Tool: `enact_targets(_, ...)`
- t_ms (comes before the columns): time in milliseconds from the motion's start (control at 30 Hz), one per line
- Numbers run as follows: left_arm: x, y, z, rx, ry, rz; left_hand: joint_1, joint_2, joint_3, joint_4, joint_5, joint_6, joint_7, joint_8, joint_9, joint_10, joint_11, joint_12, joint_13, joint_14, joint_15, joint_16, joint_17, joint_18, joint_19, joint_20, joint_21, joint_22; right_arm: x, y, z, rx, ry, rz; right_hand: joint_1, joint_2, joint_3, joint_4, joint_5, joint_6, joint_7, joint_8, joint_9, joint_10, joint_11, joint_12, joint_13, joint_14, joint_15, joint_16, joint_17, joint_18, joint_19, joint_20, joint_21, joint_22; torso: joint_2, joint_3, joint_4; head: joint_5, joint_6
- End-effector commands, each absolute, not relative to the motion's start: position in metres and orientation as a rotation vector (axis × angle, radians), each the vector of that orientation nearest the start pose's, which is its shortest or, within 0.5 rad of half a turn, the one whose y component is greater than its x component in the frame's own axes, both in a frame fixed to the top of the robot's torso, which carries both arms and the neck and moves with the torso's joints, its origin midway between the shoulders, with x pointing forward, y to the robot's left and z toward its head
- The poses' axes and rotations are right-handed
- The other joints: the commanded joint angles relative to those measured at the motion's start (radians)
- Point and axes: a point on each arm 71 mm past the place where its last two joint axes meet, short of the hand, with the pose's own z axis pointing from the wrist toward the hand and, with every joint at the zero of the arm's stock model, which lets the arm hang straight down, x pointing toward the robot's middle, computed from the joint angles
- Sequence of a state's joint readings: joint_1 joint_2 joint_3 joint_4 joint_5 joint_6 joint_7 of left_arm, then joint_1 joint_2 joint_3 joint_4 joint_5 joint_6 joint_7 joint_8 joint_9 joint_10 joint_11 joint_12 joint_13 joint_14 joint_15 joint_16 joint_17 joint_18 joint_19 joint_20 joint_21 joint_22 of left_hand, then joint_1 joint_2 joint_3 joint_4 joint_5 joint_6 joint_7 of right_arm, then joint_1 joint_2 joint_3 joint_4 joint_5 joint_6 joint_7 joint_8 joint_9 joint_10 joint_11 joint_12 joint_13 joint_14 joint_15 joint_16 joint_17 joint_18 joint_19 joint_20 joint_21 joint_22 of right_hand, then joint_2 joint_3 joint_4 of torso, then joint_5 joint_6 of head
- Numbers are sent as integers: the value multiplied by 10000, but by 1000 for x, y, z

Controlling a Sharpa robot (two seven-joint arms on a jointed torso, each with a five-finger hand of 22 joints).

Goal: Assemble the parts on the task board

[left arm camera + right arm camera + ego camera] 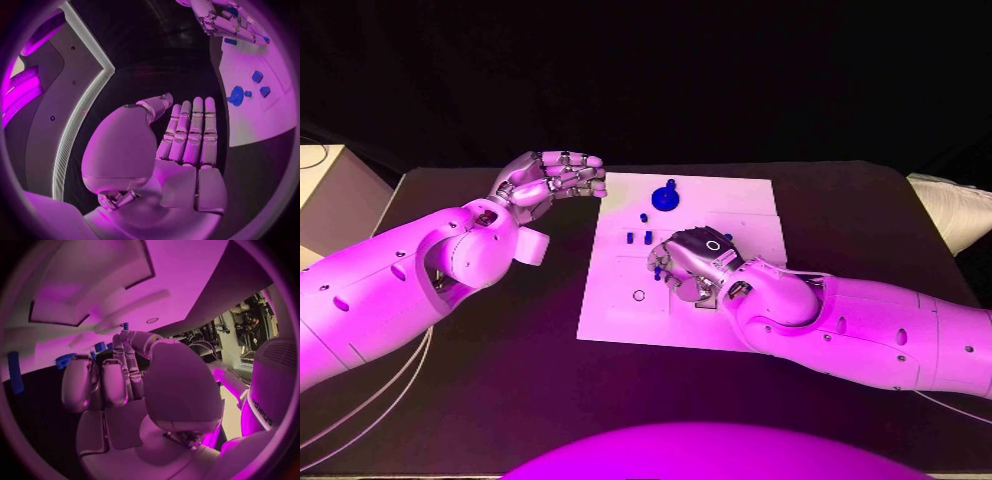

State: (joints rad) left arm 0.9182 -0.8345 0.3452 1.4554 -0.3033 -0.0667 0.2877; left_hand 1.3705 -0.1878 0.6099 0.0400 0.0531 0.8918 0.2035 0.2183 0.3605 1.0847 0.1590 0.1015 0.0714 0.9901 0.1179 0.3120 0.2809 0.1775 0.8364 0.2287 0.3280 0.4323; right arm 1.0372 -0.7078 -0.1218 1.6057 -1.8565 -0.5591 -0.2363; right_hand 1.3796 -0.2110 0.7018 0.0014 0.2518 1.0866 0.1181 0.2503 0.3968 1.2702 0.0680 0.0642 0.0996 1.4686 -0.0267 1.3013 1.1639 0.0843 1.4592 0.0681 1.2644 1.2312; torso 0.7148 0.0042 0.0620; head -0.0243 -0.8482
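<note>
Two robot hands are at work. The right robot hand (687, 262) hangs over the middle of the board (733, 330), fingers curled downward; the right wrist view shows a small blue peg (125, 326) at a fingertip, so it seems to pinch that part, though I cannot tell how firmly. The left robot hand (554, 178) hovers just off the board's far left corner, fingers straight and pressed side by side, holding nothing.

Around the right hand lie the other parts: a round blue disc (666, 198) near the far edge and short blue pegs (636, 237) just beside the fingers. The board rests on the dark desk (473, 380).

To seat the part well, I judge the peg should be kept upright over its hole and lowered slowly, not pushed sideways, with the left hand ready to steady the board.

From the head, a small blue peg shows between the fingertips; the right wrist view shows it too. The left wrist view shows its own flat palm (187, 145) and the disc (236, 95) beyond.
</note>
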Motion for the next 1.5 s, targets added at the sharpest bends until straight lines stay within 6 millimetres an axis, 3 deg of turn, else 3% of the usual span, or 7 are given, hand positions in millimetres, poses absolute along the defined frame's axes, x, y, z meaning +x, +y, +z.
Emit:
enact_targets(33, 493, 226, -183, -9625, 14682, -16913, 49, -14, -68, 18, 22, 5, 73, 11, -10, -37, 18, -71, -7, 37, 22, -72, 16, 21, 52, 24, -42, -14, 409, -109, -255, -4243, 14716, 6850, -28, 50, 57, -1, 25, 58, 1, 70, 11, 242, -163, 51, 15, 342, -62, 49, -5, -91, 13, -39, 10, 0, 3, 6, -1, -2, 3)
enact_targets(867, 493, 226, -183, -9619, 14702, -16881, 61, -13, -68, 11, 22, 6, 74, 11, -17, -38, 20, -84, -3, 33, 28, -120, 24, 16, 43, 33, -94, -50, 402, -107, -257, -4805, 14890, 6947, -75, 24, 71, -15, -11, 59, 5, 76, 27, 246, -158, 40, 18, 339, -56, 58, -9, -94, 10, -35, 21, 17, -3, 13, -12, 15, -73)
enact_targets(1300, 493, 227, -184, -9625, 14748, -16871, 65, -10, -66, 10, 22, 8, 76, 11, -20, -37, 21, -89, -1, 34, 30, -138, 29, 15, 39, 37, -115, -65, 402, -111, -257, -4705, 14912, 6866, -535, -269, -87, 86, -234, -208, 97, -37, 74, -74, -55, -35, -32, 283, 32, 6, -200, -61, -92, 41, -134, -100, -9, 9, -9, -1, -75)
enact_targets(1500, 493, 227, -184, -9635, 14764, -16858, 70, -4, -64, 10, 22, 5, 84, 9, -26, -42, 27, -101, 0, 31, 36, -170, 34, 14, 36, 43, -148, -87, 402, -113, -256, -4461, 14685, 6880, -755, -640, 1, 239, -431, -776, 265, -430, -47, -1036, 182, -41, -255, 136, 229, -264, -688, 120, -456, 212, -980, -924, -6, 10, -8, -23, -56)
